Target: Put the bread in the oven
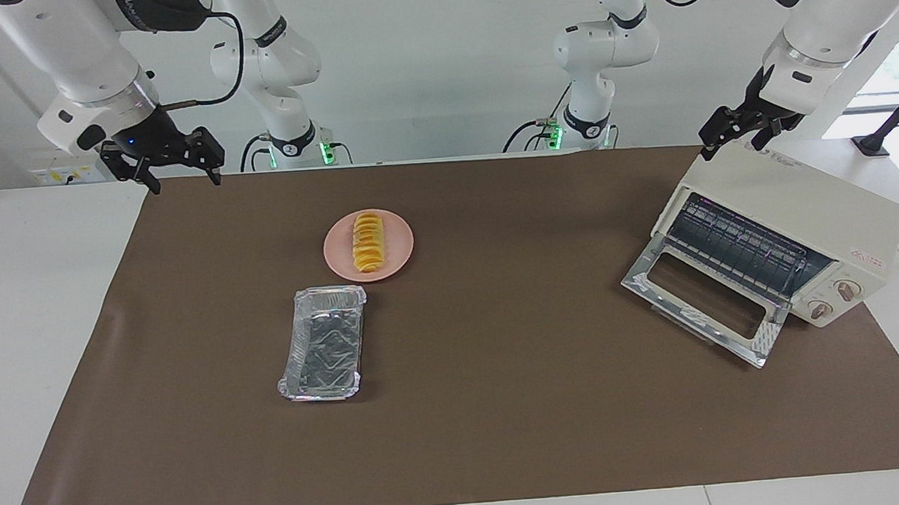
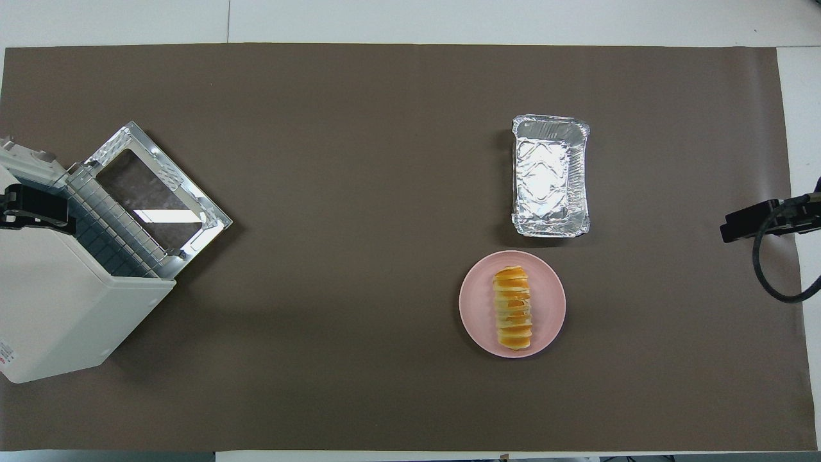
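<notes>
The bread (image 1: pixel 368 242) (image 2: pixel 512 308), a golden ridged loaf, lies on a pink plate (image 1: pixel 399 260) (image 2: pixel 546 308) toward the right arm's end of the brown mat. The cream-white oven (image 1: pixel 797 200) (image 2: pixel 64 308) stands at the left arm's end, its glass door (image 1: pixel 702 299) (image 2: pixel 160 192) dropped down and the wire rack (image 1: pixel 738 246) showing. My left gripper (image 1: pixel 732 148) (image 2: pixel 35 212) hangs open over the oven's top, holding nothing. Raised over the mat's edge at the right arm's end, my right gripper (image 1: pixel 185 183) (image 2: pixel 744 224) is also open and holds nothing.
A silver foil tray (image 1: pixel 322 343) (image 2: pixel 550 176) with nothing in it lies just farther from the robots than the plate. The brown mat (image 1: pixel 506 405) (image 2: pixel 359 128) covers most of the white table. A black cable (image 2: pixel 770 276) loops by the right gripper.
</notes>
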Robot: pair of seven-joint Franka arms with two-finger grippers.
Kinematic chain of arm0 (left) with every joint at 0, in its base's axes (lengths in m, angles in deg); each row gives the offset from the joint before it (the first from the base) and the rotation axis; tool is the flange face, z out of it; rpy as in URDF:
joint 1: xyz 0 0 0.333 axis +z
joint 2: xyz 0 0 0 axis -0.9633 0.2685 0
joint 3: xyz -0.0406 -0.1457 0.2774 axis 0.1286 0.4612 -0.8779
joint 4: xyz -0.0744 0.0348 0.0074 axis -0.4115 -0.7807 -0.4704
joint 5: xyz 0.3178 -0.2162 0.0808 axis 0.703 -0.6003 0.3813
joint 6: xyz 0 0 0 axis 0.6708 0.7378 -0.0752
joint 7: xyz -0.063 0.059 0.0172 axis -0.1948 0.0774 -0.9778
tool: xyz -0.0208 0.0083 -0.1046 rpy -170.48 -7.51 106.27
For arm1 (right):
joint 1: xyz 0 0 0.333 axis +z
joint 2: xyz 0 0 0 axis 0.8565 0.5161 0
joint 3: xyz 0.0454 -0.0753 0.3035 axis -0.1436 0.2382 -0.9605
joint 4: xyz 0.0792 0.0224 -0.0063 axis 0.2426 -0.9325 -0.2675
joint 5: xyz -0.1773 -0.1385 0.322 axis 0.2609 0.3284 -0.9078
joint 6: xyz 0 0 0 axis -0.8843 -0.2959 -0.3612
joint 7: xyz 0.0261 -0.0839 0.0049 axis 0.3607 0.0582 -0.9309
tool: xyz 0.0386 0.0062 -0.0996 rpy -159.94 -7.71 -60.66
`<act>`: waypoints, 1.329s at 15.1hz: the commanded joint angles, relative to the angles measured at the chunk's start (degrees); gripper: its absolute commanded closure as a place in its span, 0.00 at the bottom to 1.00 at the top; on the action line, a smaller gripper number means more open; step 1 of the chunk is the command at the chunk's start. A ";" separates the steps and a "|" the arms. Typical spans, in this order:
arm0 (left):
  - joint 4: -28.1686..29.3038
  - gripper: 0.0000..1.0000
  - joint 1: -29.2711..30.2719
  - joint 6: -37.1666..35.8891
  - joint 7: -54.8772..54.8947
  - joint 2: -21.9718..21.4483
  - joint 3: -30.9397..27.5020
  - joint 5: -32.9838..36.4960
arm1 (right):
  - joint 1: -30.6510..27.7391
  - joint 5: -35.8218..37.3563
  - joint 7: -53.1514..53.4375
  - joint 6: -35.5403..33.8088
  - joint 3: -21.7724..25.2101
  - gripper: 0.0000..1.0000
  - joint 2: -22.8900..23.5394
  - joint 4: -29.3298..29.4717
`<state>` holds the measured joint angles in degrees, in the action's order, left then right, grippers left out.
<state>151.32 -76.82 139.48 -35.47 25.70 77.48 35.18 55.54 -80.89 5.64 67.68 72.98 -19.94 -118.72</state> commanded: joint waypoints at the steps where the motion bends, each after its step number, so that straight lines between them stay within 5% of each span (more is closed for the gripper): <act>1: 1.66 0.00 0.64 0.92 0.32 -1.49 0.35 -1.07 | -0.92 -0.64 -1.15 0.00 -0.52 0.00 -0.77 -1.09; 11: 1.66 0.00 0.64 1.01 0.32 -1.49 0.35 -1.07 | 0.05 -0.55 -0.72 1.49 -1.13 0.00 -2.88 -5.31; 16: 1.66 0.00 0.64 0.92 0.32 -1.49 0.35 -1.07 | 7.50 -0.99 8.92 9.91 -1.22 0.00 -8.42 -18.12; 20: 1.66 0.00 0.64 0.92 0.32 -1.49 0.35 -1.07 | 15.59 -1.08 19.83 16.67 -1.22 0.00 -7.81 -24.46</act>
<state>151.32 -76.82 139.48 -35.47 25.70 77.48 35.18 68.47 -81.32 21.09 79.93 71.58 -26.31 -138.01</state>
